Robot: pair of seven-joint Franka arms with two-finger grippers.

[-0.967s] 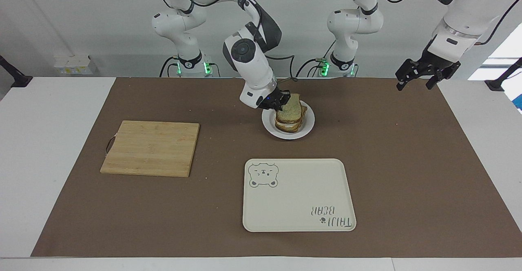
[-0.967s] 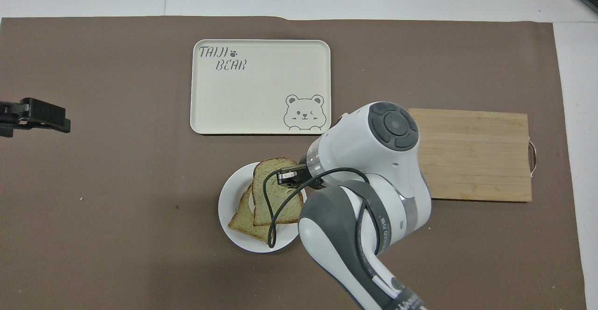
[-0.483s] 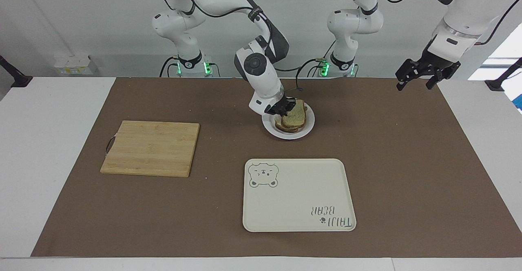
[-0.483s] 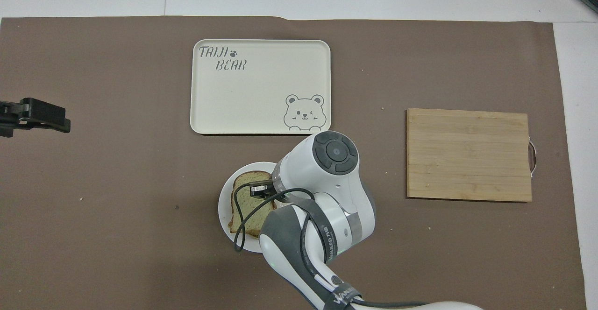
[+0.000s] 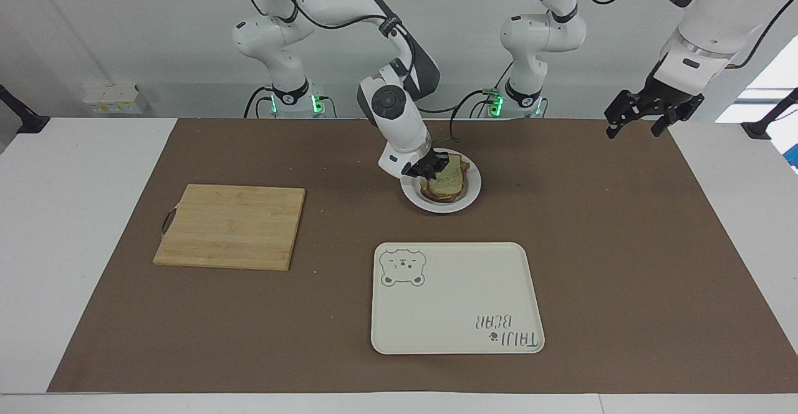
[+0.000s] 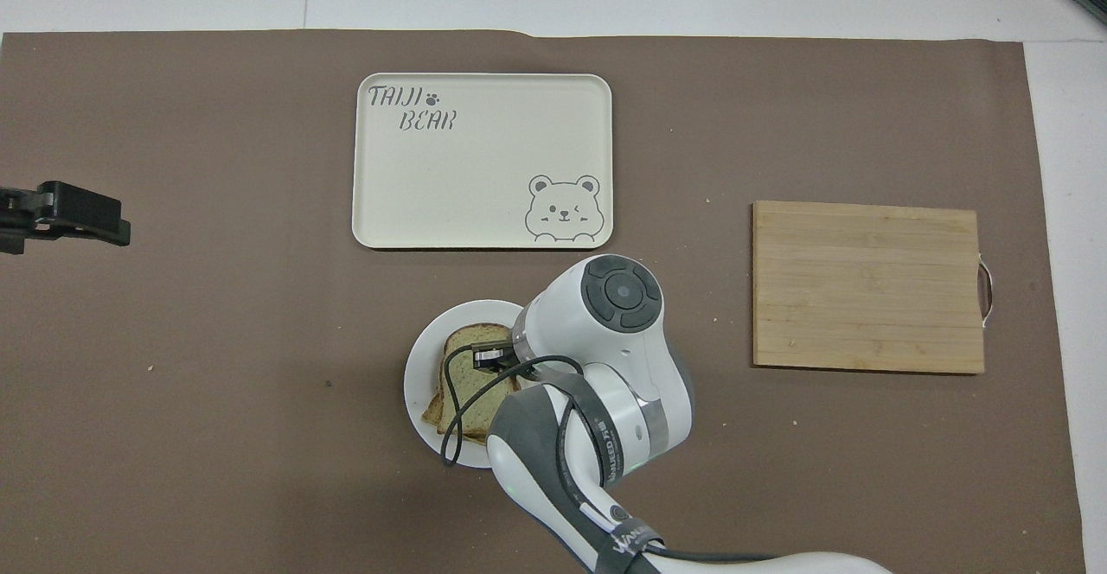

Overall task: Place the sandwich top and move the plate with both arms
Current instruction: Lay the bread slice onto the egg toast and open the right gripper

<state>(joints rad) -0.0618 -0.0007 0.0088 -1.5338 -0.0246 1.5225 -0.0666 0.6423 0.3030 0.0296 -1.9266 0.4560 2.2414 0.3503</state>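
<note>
The small white plate [image 5: 471, 191] sits on the brown mat near the robots and also shows in the overhead view [image 6: 421, 358]. On it lies a stack of bread. The sandwich top [image 5: 451, 180], a plain greenish slice with brown crust, rests nearly flat on the stack and shows in the overhead view [image 6: 467, 365]. My right gripper [image 5: 429, 168] is low over the plate, shut on the edge of that slice toward the right arm's end; its wrist covers part of the plate from above [image 6: 494, 356]. My left gripper [image 5: 632, 131] waits raised and open over the left arm's end of the mat.
A cream tray [image 5: 457, 297] with a bear drawing lies farther from the robots than the plate. A wooden cutting board [image 5: 230, 226] lies toward the right arm's end. A lower bread slice [image 6: 435, 416] sticks out under the top slice.
The right gripper has carried the tilted slice down onto the stack, so it now lies nearly flat. The left arm has not moved.
</note>
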